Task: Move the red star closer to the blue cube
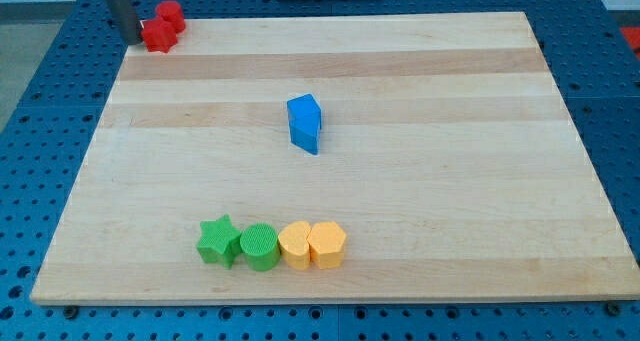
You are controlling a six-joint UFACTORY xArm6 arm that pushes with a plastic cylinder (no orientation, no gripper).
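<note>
The red star (162, 26) lies at the board's top left corner, partly over the top edge. The blue cube (305, 123) stands near the middle of the board, slightly towards the top. My tip (131, 38) is at the top left, right beside the red star on its left side and seemingly touching it. The blue cube is far to the right and below the tip and the star.
A row of blocks sits near the view's bottom: a green star (219, 241), a green cylinder (260, 246), a yellow block (295, 245) and an orange heart-like block (327, 244). The wooden board (450, 201) lies on a blue perforated table.
</note>
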